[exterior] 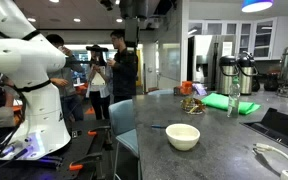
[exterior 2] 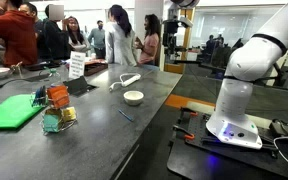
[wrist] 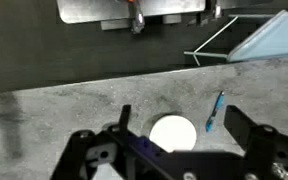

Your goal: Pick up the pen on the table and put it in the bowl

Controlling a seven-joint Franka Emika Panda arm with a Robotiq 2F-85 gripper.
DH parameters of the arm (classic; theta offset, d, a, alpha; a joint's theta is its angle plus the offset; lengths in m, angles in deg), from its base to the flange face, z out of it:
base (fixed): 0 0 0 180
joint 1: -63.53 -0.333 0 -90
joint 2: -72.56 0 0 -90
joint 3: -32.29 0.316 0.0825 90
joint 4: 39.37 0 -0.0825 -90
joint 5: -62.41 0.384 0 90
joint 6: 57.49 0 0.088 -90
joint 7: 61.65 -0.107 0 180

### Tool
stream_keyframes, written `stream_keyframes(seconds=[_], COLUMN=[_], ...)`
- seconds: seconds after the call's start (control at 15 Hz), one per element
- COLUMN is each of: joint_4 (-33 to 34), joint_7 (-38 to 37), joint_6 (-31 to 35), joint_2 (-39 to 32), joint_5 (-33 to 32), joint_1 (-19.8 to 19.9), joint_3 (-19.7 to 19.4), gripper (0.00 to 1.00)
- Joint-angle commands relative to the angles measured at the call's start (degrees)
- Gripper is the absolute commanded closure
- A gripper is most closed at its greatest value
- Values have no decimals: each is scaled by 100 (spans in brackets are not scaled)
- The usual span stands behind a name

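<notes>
The cream-white bowl sits on the dark grey table. It shows in both exterior views. The pen, a thin dark bluish stick, lies flat on the table a short way beside the bowl. It also shows in both exterior views. My gripper is open and empty, high above the table, its two fingers framing the bowl and pen in the wrist view. In the exterior views it hangs near the top edge.
A white curved cord lies beyond the bowl. A green cloth and small colourful items lie further along the table. Several people stand behind it. The robot base stands beside the table edge.
</notes>
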Motion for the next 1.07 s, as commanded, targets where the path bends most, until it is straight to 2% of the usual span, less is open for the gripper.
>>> stream_keyframes(seconds=[0.0,0.13,0.4,0.73,0.87,1.0], joint_4=[10,79,313,888,1158,1375], joint_7=[34,-64,-1298,-3007,-3404,-3446], joint_6=[-10,-38,313,735,887,1202], joint_2=[-13,-102,-625,-1849,-2412,-2933], joint_5=[35,85,73,153,249,312], joint_1=[78,68,78,-196,-345,-472], joint_3=[67,91,574,1405,1568,1601], gripper=[0,0,0,0,0,0])
